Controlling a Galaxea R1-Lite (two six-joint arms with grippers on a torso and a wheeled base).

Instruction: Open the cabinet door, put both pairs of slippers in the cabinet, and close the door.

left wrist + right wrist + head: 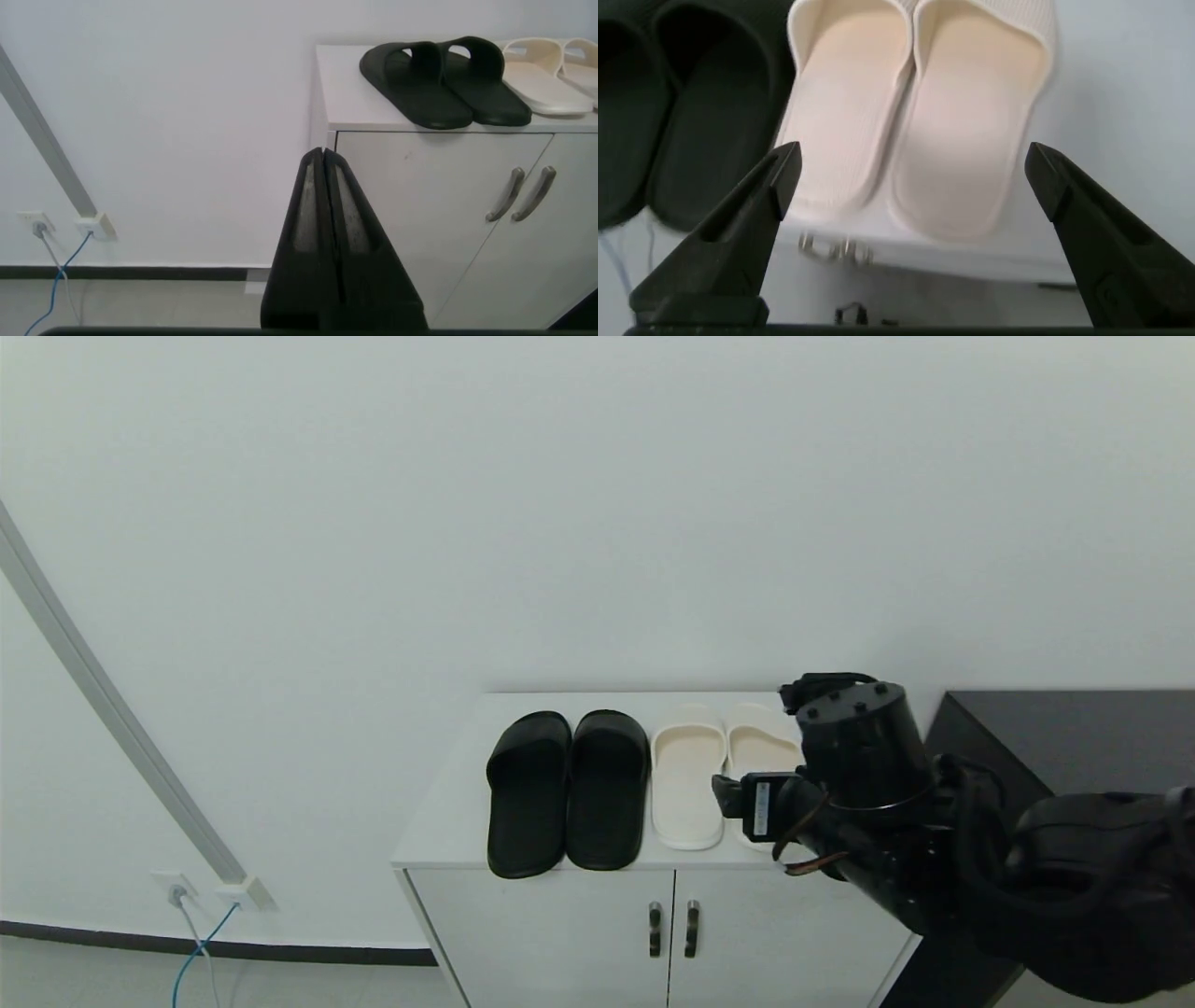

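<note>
A black pair of slippers [567, 791] and a cream pair of slippers [689, 786] lie side by side on top of a white two-door cabinet [551, 933], both doors closed, with two metal handles [672, 928] at the middle. My right gripper [910, 168] hangs open just above the heel ends of the cream slippers [915, 103], its fingers [752, 219] spread less wide than the pair. The right arm hides part of the right cream slipper in the head view. My left gripper [324, 159] is shut and empty, low and to the left of the cabinet, well away from the handles [523, 191].
A dark table [1064, 728] stands right next to the cabinet's right side. A white wall runs behind. At the lower left there are wall sockets [210, 891] with a blue cable [191, 957] and a slanted white conduit [103, 700].
</note>
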